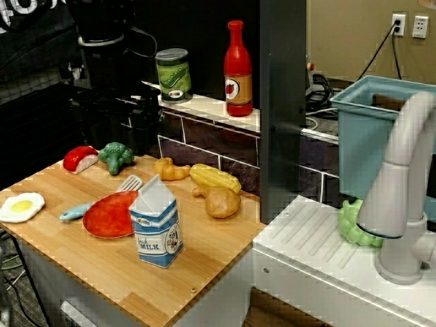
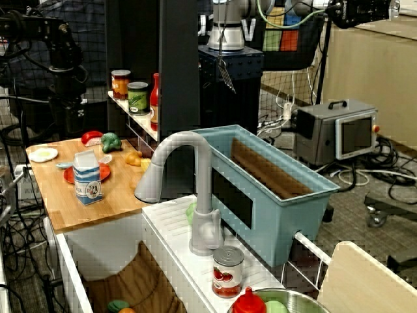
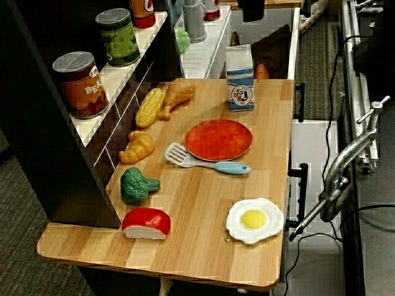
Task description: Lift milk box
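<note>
Fingers of the robot's gripper show in none of the three views, so whether they are released, clenched or grasping anything cannot be told; only a dark arm [image 2: 55, 39] stands at the back of the wooden table [image 1: 102, 269].

Left to right across the board in the front view lie one fried egg [image 1: 20, 206], one red-and-white slice [image 1: 80, 158], one broccoli [image 1: 116, 157], one blue-handled spatula [image 1: 102, 201], one red plate [image 1: 109, 216], one milk box [image 1: 157, 228], one croissant [image 1: 170, 169], one corn cob [image 1: 214, 178] and one drumstick [image 1: 221, 201]. On the shelf behind stand two cans, an orange can [image 3: 80, 83] and a green can [image 1: 173, 75], and one red bottle [image 1: 238, 68].

The milk box stands upright and unheld, just beside the plate's right rim and near the board's front edge. The lift appears not yet begun. The likely trouble is a tip-over: a pinch landing high on the sloped white top, or off-centre, could topple the light carton, and from so close to the edge it could fall off. A low approach might also nudge the plate.
</note>
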Action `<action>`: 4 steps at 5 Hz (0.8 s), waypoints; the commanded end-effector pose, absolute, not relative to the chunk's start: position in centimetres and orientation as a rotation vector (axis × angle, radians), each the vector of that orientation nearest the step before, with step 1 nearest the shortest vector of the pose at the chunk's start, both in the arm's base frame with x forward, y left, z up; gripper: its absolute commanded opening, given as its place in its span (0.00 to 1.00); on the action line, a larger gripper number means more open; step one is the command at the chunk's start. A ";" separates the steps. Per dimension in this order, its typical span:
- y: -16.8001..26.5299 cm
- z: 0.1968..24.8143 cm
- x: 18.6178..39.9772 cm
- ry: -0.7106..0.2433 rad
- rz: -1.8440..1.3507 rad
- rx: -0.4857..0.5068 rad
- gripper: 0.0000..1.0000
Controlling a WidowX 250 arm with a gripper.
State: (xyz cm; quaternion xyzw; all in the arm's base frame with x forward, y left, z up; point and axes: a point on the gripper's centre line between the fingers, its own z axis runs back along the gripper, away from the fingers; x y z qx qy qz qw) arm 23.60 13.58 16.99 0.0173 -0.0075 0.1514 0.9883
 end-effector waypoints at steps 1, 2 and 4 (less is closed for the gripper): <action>14.6 17.9 24.4 -0.080 0.335 0.045 1.00; 14.2 17.0 24.6 -0.126 0.359 0.044 1.00; 13.9 16.1 24.6 -0.122 0.390 0.026 1.00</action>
